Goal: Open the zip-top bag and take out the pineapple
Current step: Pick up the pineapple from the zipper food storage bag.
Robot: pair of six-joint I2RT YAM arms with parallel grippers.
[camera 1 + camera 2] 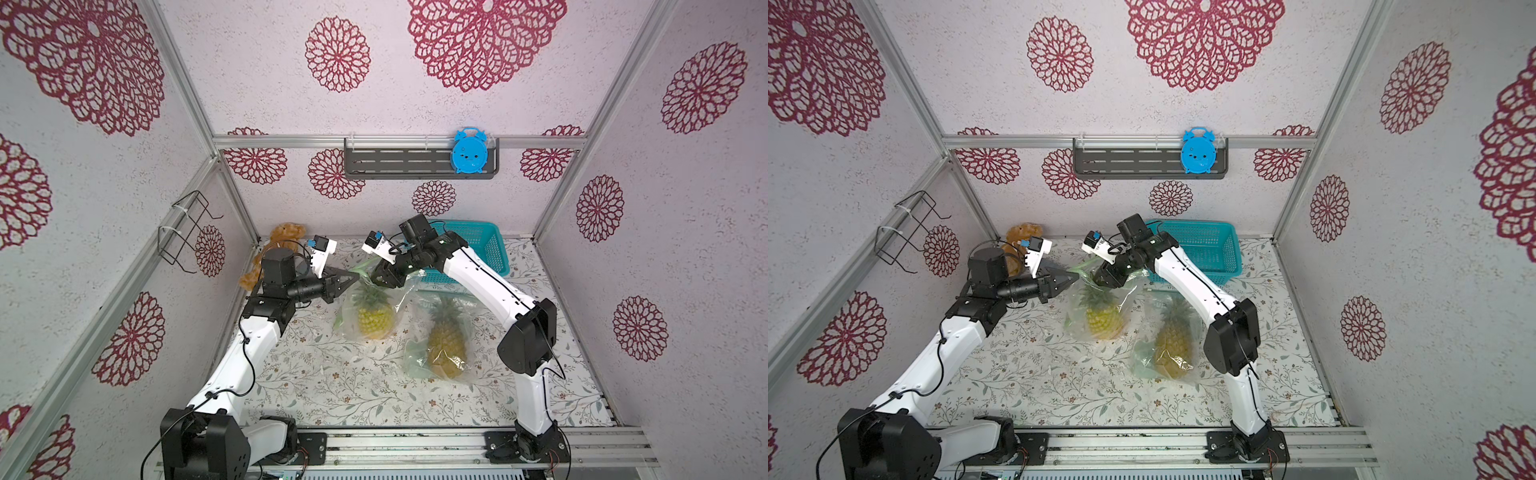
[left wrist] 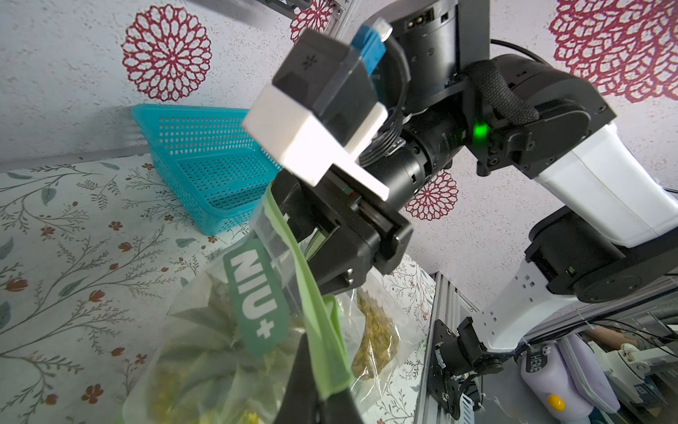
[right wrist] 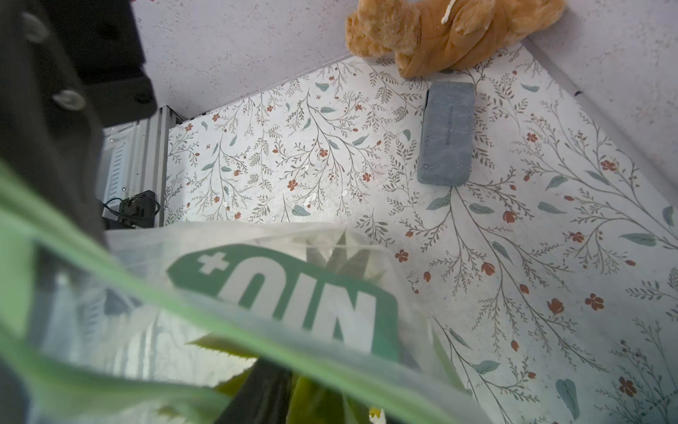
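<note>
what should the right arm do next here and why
Probably ease the right gripper down into the mouth of the bag and close on the pineapple crown. The left gripper pinches the green zip strip, holding the bag up, and the right jaws stand apart just above the leaves.

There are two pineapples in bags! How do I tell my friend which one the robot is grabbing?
Find the turquoise basket at the back of the flowery table. Just beside it, toward the left arm, a clear bag holds a pineapple. Unlike the other bag lying flat, its green top is held up, pinched by the left gripper.
</note>
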